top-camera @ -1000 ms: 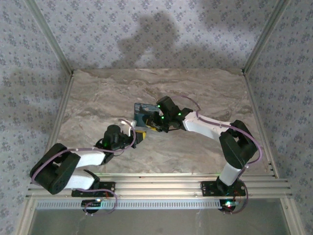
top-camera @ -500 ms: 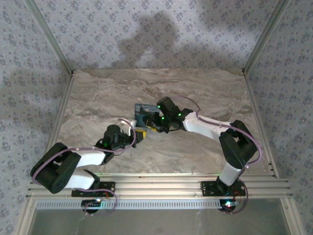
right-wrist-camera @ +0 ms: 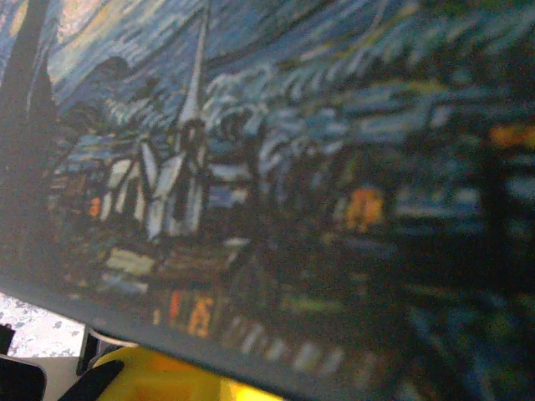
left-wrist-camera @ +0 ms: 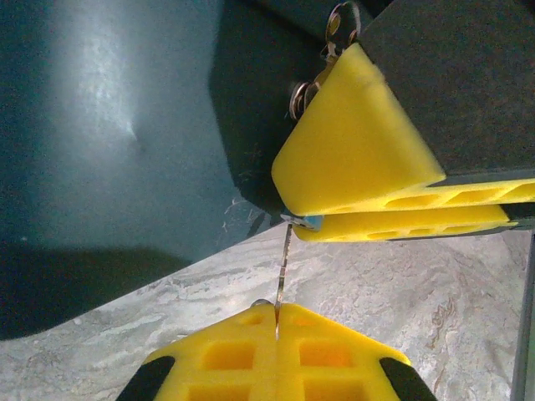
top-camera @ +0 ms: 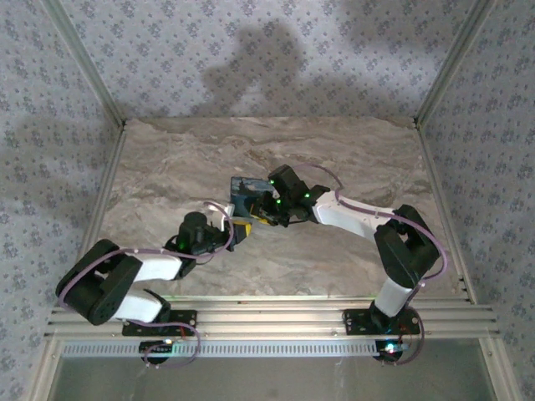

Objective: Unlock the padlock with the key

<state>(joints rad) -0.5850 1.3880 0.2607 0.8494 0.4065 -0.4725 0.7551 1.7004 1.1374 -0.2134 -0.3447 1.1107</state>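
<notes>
A: How do the surface and the room look?
B: A marble-patterned table (top-camera: 167,167); walls (top-camera: 251,50) with small-flower wallpaper; metal posts (top-camera: 84,58) at the corners.
A: Where is the padlock (top-camera: 243,192)?
B: Near the middle of the table; the left pincer (top-camera: 240,229), just in front of it, is clenched on the thin key (left-wrist-camera: 284,267); the right pincer (top-camera: 266,217) is at its right side, yellow fingers (left-wrist-camera: 359,142) almost together; whether they pinch something, I cannot tell.
A: What differs from one second ago?
B: The left arm (top-camera: 100,284) sits slightly more to the right; padlock and pincers stay in place.
</notes>
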